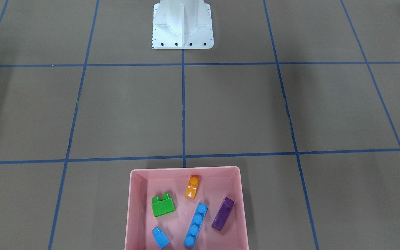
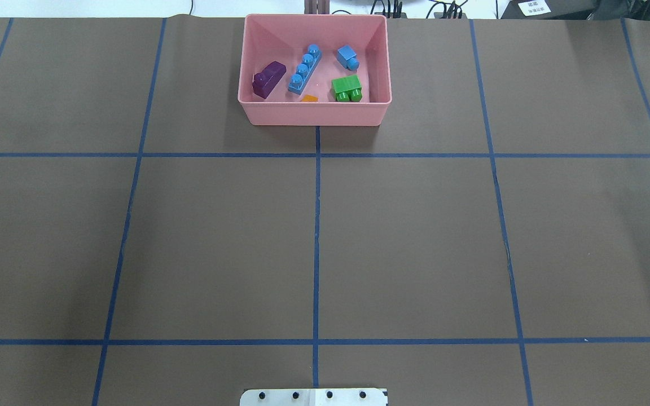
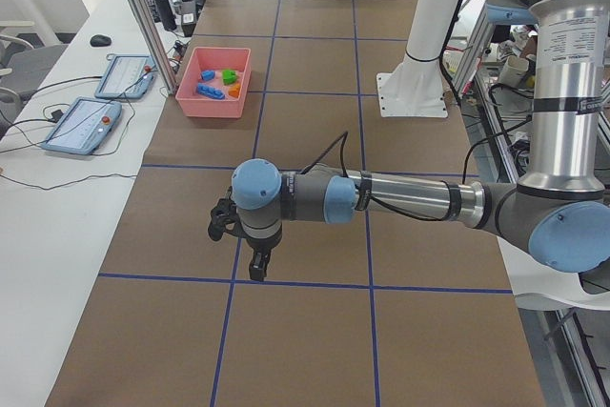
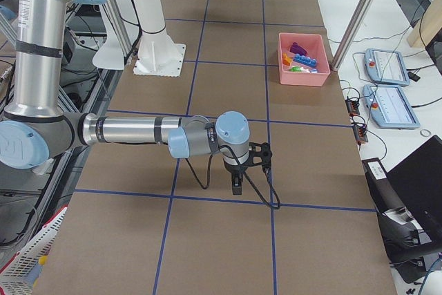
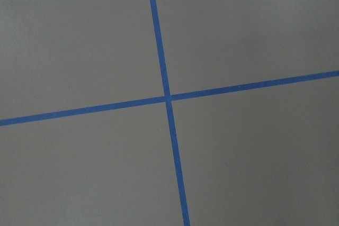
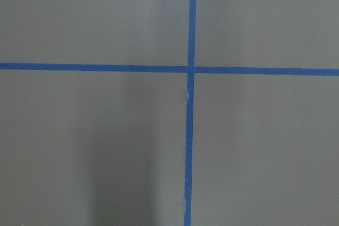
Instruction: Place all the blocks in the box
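Observation:
The pink box (image 1: 186, 169) sits at the table's far edge from the robot and also shows in the overhead view (image 2: 313, 115). Inside it lie the green block (image 1: 163, 205), the orange block (image 1: 192, 187), the long blue block (image 1: 196, 225), the purple block (image 1: 223, 214) and the small blue block (image 1: 160, 237). My left gripper (image 3: 255, 269) hangs over bare table, far from the box. My right gripper (image 4: 237, 186) does the same at the other end. Both show only in the side views, so I cannot tell whether they are open or shut.
The white robot base (image 1: 182, 26) stands at the middle of the table's near edge. Blue tape lines (image 2: 316, 237) divide the brown table into squares. Tablets (image 3: 81, 126) lie on the white bench beside the table. Both wrist views show only table and tape.

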Available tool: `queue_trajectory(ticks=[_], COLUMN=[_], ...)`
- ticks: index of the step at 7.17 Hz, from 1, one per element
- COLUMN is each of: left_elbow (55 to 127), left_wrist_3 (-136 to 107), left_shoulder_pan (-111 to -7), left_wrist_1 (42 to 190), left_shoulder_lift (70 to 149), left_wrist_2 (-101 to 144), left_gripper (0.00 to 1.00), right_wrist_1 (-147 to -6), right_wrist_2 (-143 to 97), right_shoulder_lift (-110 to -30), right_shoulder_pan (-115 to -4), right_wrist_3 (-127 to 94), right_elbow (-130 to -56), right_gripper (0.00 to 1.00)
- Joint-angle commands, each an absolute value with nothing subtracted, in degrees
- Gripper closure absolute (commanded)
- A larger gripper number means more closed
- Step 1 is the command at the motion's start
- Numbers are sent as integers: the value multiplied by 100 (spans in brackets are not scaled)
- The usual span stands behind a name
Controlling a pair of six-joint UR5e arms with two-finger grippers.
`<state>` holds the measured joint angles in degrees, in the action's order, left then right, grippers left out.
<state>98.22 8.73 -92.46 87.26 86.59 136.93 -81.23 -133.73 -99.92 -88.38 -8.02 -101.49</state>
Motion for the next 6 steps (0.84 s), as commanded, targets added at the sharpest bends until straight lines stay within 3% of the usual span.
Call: queue_trajectory(ticks=[1,6], left_elbow=[9904,10090], left_wrist_3=[844,-70], left_shoulder_pan=[-9255,-9211], left_wrist_1=[8877,8850], left_shoulder_lift=[8212,8271], left_wrist_2=[13545,13491], left_gripper=[0,0], right_wrist_1=[-8130,-8191], right_wrist_2=[-13080,-13140], right_shoulder_lift=[-9985,-9896], right_shoulder_pan=[-8833,-8833], right_wrist_3=[-834,-826], right_elbow=[-10073,-9949], right_gripper=[0,0])
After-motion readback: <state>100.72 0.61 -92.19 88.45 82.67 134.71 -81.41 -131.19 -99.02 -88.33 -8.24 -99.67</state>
